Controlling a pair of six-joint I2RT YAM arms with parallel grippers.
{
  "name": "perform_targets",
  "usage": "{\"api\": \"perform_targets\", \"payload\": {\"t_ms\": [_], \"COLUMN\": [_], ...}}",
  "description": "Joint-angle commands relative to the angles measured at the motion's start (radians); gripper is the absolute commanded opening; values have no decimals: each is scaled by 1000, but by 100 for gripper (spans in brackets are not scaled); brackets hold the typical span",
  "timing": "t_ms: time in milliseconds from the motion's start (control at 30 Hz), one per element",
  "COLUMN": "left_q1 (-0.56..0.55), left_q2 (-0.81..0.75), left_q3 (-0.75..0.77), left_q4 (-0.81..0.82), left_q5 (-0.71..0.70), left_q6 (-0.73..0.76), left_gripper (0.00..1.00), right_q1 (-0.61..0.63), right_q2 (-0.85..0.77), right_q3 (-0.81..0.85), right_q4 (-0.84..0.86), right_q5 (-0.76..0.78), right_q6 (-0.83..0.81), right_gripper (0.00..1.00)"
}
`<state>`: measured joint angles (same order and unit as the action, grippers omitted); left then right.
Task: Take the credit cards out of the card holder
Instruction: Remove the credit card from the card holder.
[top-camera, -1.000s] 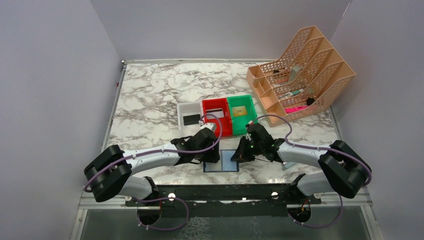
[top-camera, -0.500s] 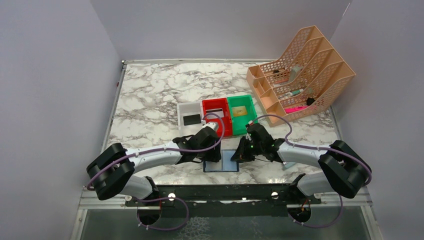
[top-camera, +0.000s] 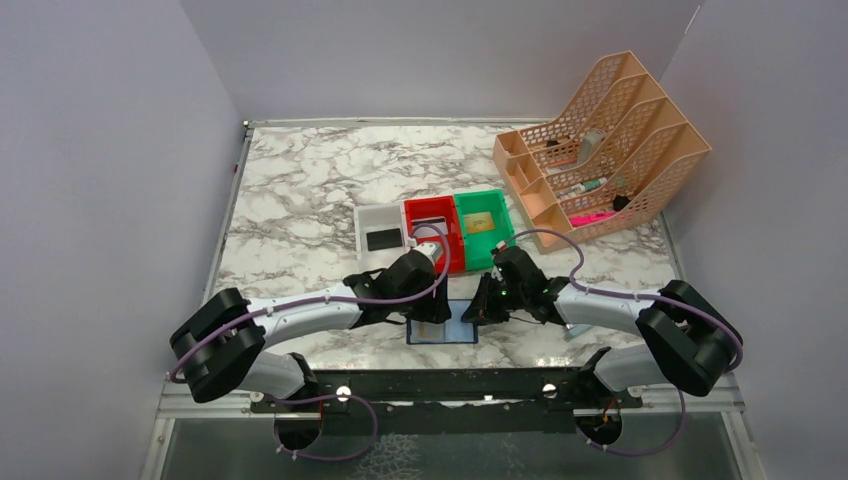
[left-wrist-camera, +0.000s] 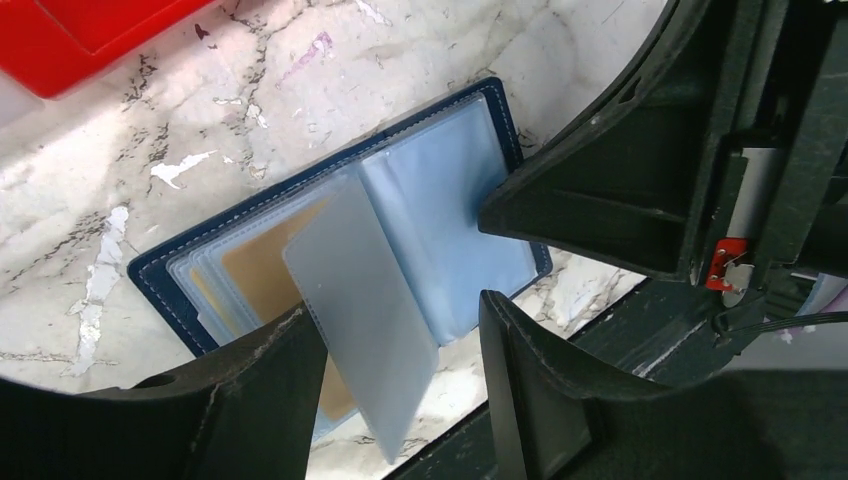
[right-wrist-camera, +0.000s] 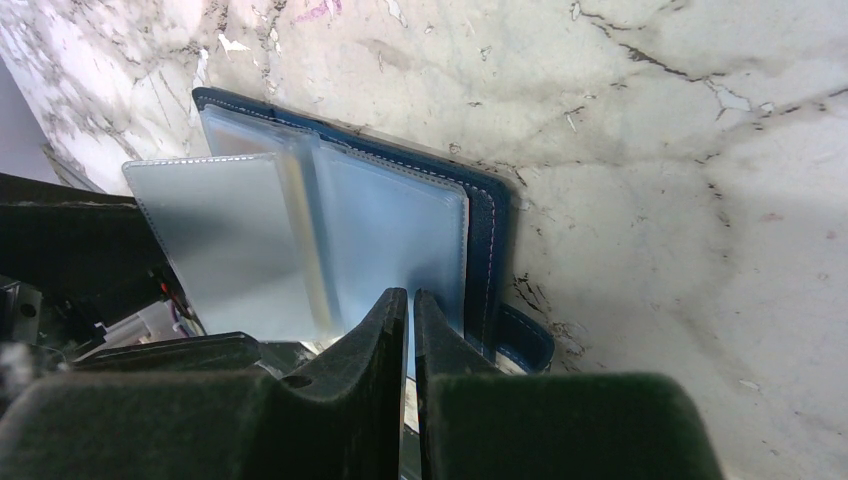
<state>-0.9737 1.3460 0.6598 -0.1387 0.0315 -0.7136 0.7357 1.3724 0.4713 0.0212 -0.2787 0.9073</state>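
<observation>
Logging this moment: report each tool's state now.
Left tool: open, straddling a raised clear sleeve of the card holder.
Right tool: closed, tips on the card holder.

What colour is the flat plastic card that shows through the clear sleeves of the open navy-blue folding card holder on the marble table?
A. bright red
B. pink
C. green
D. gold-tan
D: the left wrist view shows a gold-tan card tucked in the left half of the open navy-blue card holder.
</observation>
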Motion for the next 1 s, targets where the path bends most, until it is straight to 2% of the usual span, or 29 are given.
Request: {"api": "perform_targets", "payload": {"t_ms": [0, 233, 433, 733, 867, 967], "left_q1": [-1, -2, -8, -21, -25, -28], "left_q2": [-33, -7, 63, 177, 226, 215], "left_q3": [19, 11, 20, 55, 70, 71], "left_q4": [26, 128, 236, 295, 269, 242], "left_q5": [20, 125, 189, 235, 227, 194], "left_q6": [3, 5, -21, -31, -39, -40], "left_gripper": [59, 58, 58, 57, 57, 56], "right_q1": [2, 2, 2, 2, 2, 2], "right_q2": [17, -13, -172, -540, -677, -739], "right_q3": [-14, -23, -91, -106, -125, -150], "right_q4": [-40, -29, 27, -314, -391, -368], "right_q5": [27, 25, 53, 420, 497, 486], "right_q6": [-15, -9, 24, 157, 212, 204], "right_gripper": [13, 13, 16, 20, 23, 26]}}
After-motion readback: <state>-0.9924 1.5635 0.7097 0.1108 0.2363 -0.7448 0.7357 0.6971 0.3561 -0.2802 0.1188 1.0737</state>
